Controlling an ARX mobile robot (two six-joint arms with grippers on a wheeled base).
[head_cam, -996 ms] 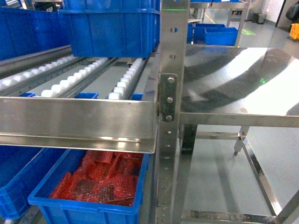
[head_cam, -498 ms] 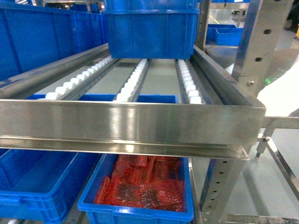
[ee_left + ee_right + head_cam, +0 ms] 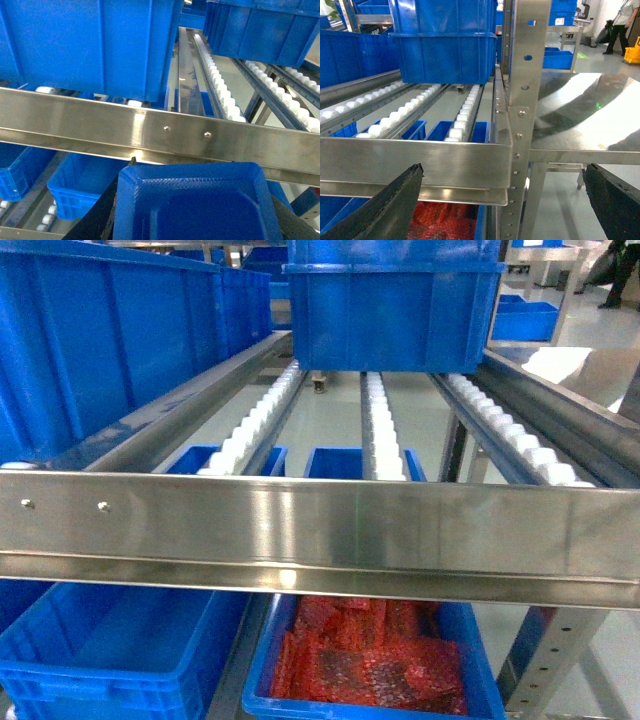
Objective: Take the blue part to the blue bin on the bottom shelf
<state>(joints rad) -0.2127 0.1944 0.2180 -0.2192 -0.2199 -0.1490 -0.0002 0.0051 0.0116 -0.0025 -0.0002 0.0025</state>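
Observation:
In the left wrist view my left gripper [image 3: 200, 200] is shut on the blue part [image 3: 195, 205], a squarish blue piece with bevelled corners that fills the lower frame between the black fingers [image 3: 127, 172]. It hangs in front of the rack's steel front rail [image 3: 165, 132]. Below that rail an empty blue bin [image 3: 80, 185] sits on the bottom shelf [image 3: 27, 220] with its white rollers; the head view shows this blue bin [image 3: 110, 650] at lower left. My right gripper [image 3: 502, 200] is open with nothing between its fingers. Neither gripper shows in the head view.
A blue tub of red bubble-wrap packets [image 3: 370, 665] sits beside the empty bin. Blue tubs [image 3: 390, 310] stand on the upper roller tracks [image 3: 380, 425]. A perforated steel upright [image 3: 522, 100] and a plain steel table [image 3: 585, 110] are on the right.
The head view has swung left along the rack: the upright and steel table have slid out to the right, and the empty lower bin has come into view at lower left.

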